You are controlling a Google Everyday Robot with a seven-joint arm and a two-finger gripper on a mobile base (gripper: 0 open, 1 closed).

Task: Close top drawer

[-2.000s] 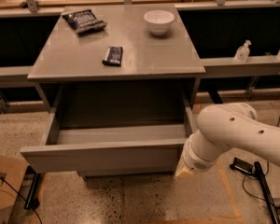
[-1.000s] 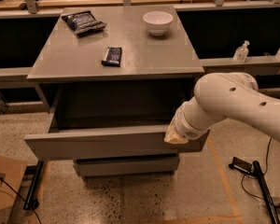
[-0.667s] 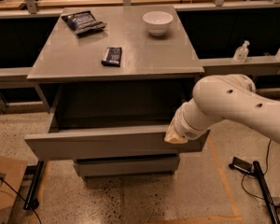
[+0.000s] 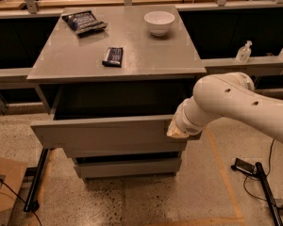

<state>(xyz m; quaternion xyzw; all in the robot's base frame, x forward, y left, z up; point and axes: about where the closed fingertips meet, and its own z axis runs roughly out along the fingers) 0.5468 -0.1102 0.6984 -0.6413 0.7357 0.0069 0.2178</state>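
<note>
The top drawer (image 4: 104, 132) is a wide grey drawer with a flat front, under the grey cabinet top (image 4: 132, 55). It stands partly open, with a wide dark gap of its inside showing. My gripper (image 4: 175, 132) is at the right end of the drawer front, pressed against the panel. The white arm (image 4: 236, 105) comes in from the right. Two lower grey drawers (image 4: 127, 166) sit below, slightly proud of the cabinet.
On the cabinet top lie a white bowl (image 4: 159, 21), a dark snack bag (image 4: 83, 21) and a small dark bar (image 4: 113, 56). A cardboard box (image 4: 2, 187) stands at the lower left. Cables and a stand leg (image 4: 264, 192) lie on the floor at right. Bottles (image 4: 244, 52) stand on a shelf.
The top drawer has slid inward; its front is now closer to the cabinet than two seconds ago. My gripper and arm have moved up and in with it.
</note>
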